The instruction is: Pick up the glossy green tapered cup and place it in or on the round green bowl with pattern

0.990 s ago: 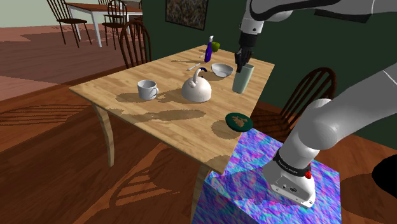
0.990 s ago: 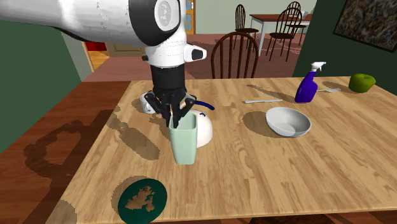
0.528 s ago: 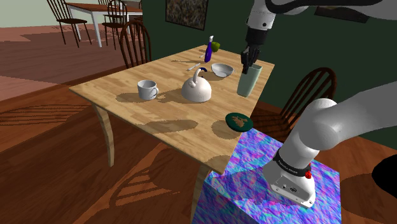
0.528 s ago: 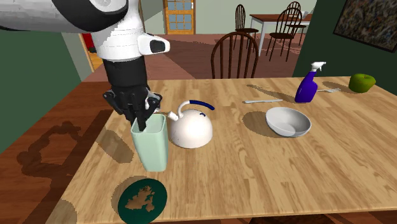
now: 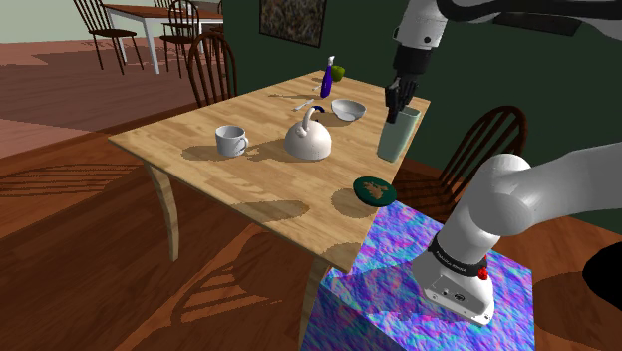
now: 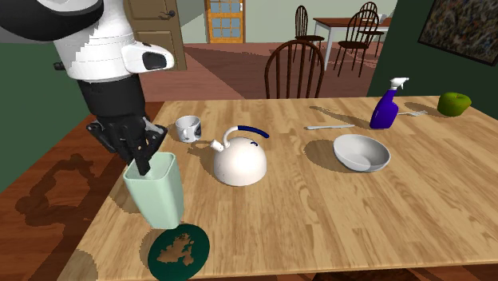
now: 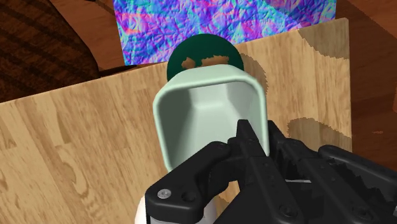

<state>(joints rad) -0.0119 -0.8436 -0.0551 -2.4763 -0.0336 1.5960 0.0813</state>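
The black gripper (image 6: pixel 145 162) was clamped on the rim of the cup (image 6: pixel 156 191), 1 finger inside it. The cup was pale glossy green, tapered, with a rounded-square mouth, and it hung tilted at 11 o'clock of the dark green bowl (image 6: pixel 177 250) with its brown pattern. Rightward on the light wooden table (image 6: pixel 319 215) stood a white kettle (image 6: pixel 239 164), a white bowl (image 6: pixel 361 152), a blue spray bottle (image 6: pixel 386 108) and a green apple (image 6: pixel 454 103) — wooden chairs (image 6: pixel 295 68) and a dark green wall (image 6: pixel 403 48) behind.

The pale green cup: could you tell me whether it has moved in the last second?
Yes. In the second exterior view the cup has shifted from before the white kettle toward that view's left, nearer the dark green bowl.
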